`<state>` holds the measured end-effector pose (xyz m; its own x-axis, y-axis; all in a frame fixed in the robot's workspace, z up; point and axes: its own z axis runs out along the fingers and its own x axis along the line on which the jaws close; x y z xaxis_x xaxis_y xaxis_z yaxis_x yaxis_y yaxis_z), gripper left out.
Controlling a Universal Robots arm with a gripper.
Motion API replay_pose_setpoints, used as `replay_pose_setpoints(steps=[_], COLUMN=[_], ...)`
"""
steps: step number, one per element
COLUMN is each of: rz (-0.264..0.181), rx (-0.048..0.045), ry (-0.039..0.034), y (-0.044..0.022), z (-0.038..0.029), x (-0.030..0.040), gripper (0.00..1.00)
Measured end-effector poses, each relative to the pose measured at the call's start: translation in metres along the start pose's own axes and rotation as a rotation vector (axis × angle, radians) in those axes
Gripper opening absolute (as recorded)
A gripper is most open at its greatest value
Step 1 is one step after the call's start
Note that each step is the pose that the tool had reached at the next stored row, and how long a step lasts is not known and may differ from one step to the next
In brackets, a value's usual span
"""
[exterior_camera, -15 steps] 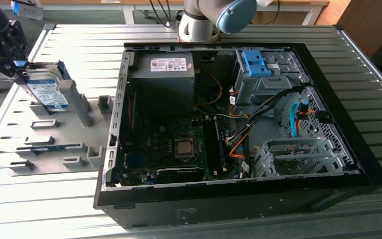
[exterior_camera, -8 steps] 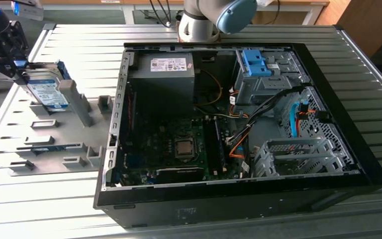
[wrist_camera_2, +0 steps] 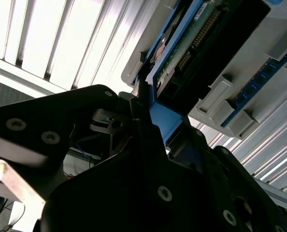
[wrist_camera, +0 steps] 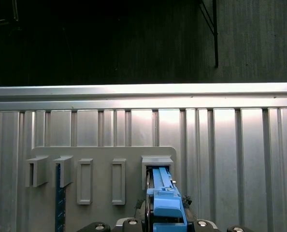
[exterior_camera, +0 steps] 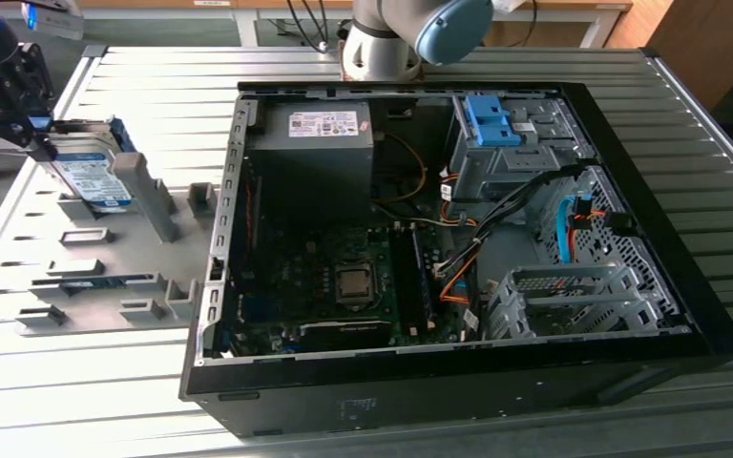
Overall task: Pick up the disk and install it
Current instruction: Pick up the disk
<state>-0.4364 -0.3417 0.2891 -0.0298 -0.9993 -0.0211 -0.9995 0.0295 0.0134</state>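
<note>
— What is the table looking like?

— A big metal table is filling the room's middle. It is made of long shiny strips with grooves running between them, and light is bouncing off it. A flat grey holder with little slots is lying on it, on the exterior view's left.

— What is sitting next to the holder?

— An open black computer case is lying on its side just beside it. Inside, a grey power box, a green board, orange wires and a blue bracket are showing.

— Where is the disk?

— The disk is standing on its edge at a slot in the holder, at the end far from the camera in the exterior view. It is leaning a little, and its white-and-blue label is showing. A thin blue strip is standing in another slot, well apart from it.

— What is the gripper doing?

— The black gripper is reaching down onto the disk's upper end. In the second wrist view its jaws are squeezing shut on the disk's blue edge, one on each side, with no gap showing.

— And the room around it?

— In the first wrist view a dark floor is lying past the table's edge. In the exterior view the arm, grey and light blue, is standing at the table's far side, and wooden furniture is standing behind it.
</note>
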Motion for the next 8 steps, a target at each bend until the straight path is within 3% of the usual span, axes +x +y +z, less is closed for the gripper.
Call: replay_pose_setpoints(steps=[8], rz=[0.000], rx=[0.0000], ry=[0.0001], y=[0.0000], z=[0.0001], x=[0.0000], gripper=[0.37])
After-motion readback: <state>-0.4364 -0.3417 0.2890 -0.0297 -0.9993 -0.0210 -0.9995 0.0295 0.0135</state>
